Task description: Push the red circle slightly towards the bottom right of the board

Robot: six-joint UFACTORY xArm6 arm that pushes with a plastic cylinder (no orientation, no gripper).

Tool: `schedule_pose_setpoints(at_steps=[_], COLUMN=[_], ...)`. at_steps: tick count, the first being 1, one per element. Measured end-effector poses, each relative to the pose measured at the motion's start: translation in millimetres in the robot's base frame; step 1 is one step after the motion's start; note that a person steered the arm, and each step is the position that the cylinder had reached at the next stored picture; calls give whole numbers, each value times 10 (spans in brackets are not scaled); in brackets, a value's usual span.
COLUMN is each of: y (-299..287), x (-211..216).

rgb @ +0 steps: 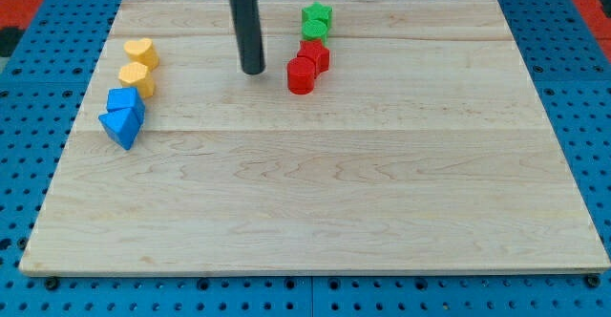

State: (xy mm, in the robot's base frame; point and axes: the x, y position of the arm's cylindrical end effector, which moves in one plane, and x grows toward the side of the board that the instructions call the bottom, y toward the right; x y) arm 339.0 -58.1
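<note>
The red circle (301, 74) sits on the wooden board (315, 183) near the view's top centre. A second red block (315, 55) touches it on its upper right. Two green blocks, one (317, 15) above the other (313, 31), stand just above the red ones. My tip (253, 71) is on the board a short way to the view's left of the red circle, at about the same height, with a small gap between them.
At the view's left stand two yellow blocks, one (141, 52) above the other (136, 77). Below them are a blue block (124, 100) and a blue triangle-like block (120, 126). A blue pegboard (582, 88) surrounds the board.
</note>
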Motion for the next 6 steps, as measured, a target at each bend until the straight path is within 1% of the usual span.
schedule_pose_setpoints(at_steps=[1, 2, 3, 5, 6], y=[370, 884, 858, 848, 1013], x=[88, 113, 363, 366, 543])
